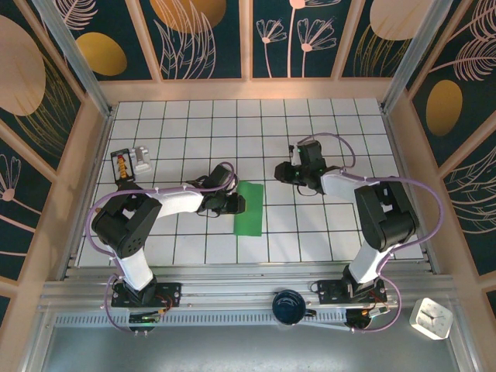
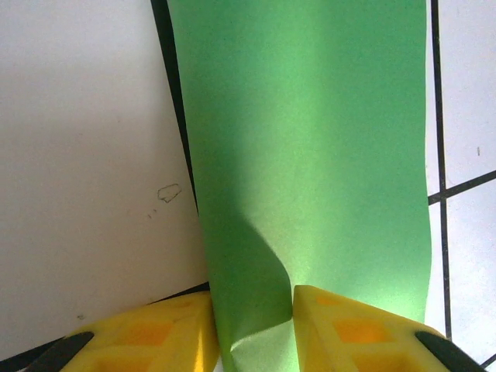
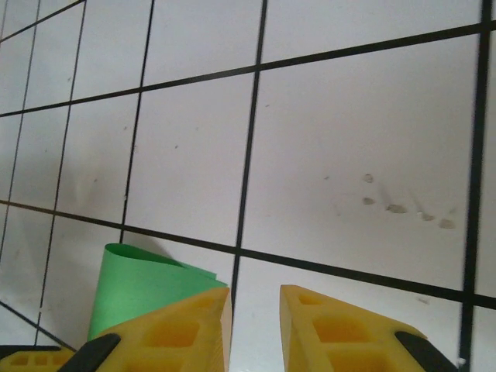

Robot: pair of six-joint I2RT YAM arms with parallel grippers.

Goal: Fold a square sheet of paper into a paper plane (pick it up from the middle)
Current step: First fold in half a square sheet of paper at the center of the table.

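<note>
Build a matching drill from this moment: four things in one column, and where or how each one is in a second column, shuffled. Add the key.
Column one
1. green paper
2. left gripper
3. right gripper
4. dark round object

Column two
A. on the metal rail at the near edge
B. over bare tiles, nothing between its fingers
C. lying on the tiles at mid-table, a narrow rectangle
D. part open around the paper's edge

Pairs: 1-C, 2-D, 3-B, 4-A.
</note>
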